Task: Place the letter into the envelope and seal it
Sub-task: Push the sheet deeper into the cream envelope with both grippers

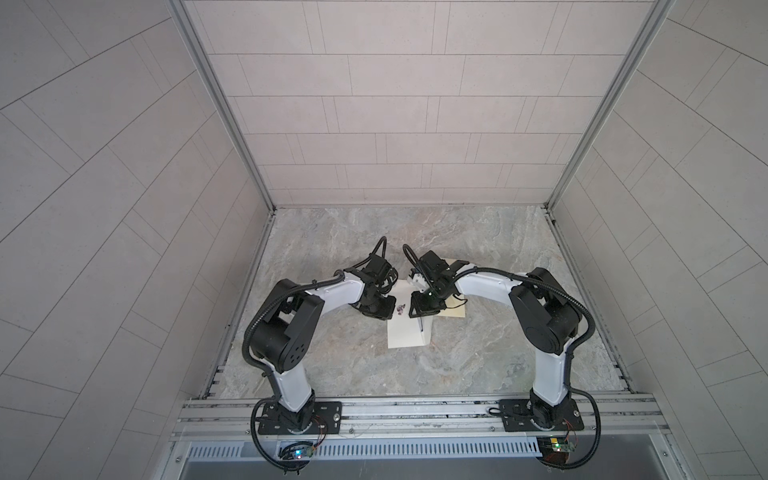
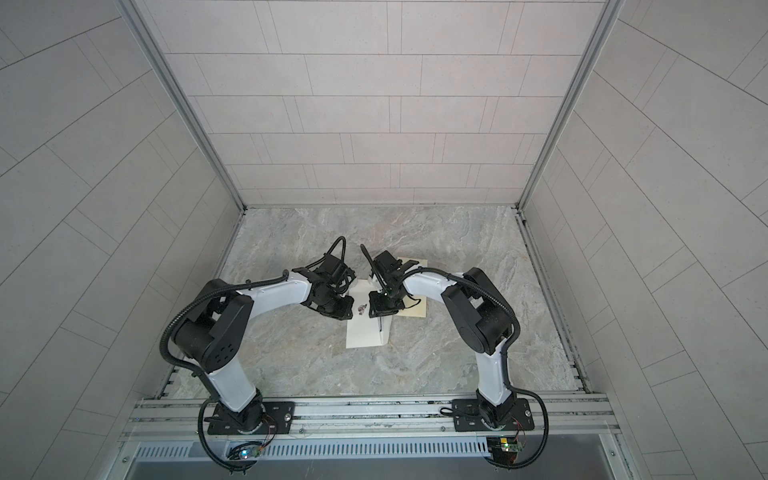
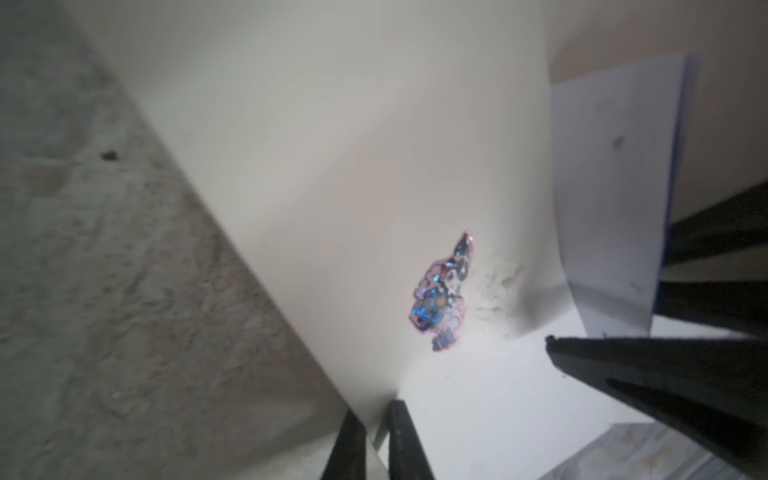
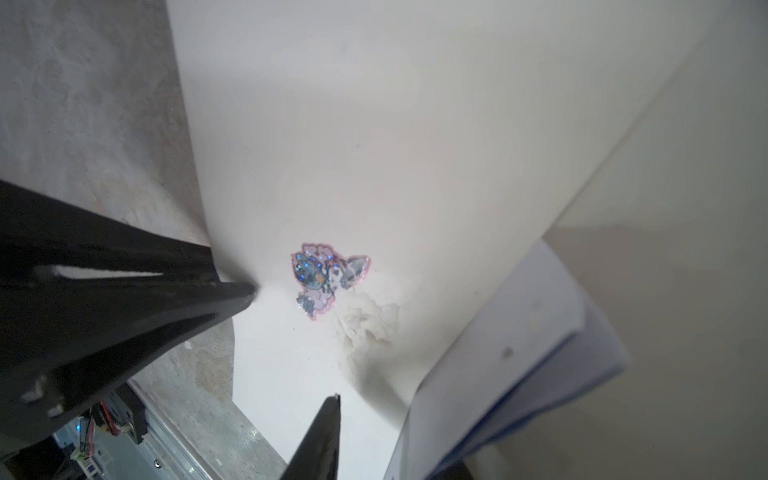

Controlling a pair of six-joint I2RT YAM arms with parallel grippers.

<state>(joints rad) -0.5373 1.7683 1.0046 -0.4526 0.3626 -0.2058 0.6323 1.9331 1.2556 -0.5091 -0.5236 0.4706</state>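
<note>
A white envelope point(image 1: 409, 332) point(image 2: 368, 332) lies mid-table in both top views, with a glittery sticker point(image 3: 442, 295) point(image 4: 328, 280) by its fold. The part beyond the fold curves up off the table. My left gripper point(image 3: 376, 409) point(image 1: 386, 311) is shut on the envelope's left edge at that fold. A bluish-white letter point(image 3: 615, 187) point(image 4: 519, 353) stands on edge at the envelope's right side. My right gripper point(image 4: 390, 432) point(image 1: 420, 311) is open; one finger point(image 4: 324, 436) shows, the other is hidden behind the letter, whose lower edge sits between the jaws.
A cream sheet point(image 1: 451, 309) point(image 2: 415, 307) lies flat under the right wrist, behind and to the right of the envelope. The marble table point(image 1: 478, 232) has walls on three sides. The arm bases stand on the rail point(image 1: 415, 409) at the front.
</note>
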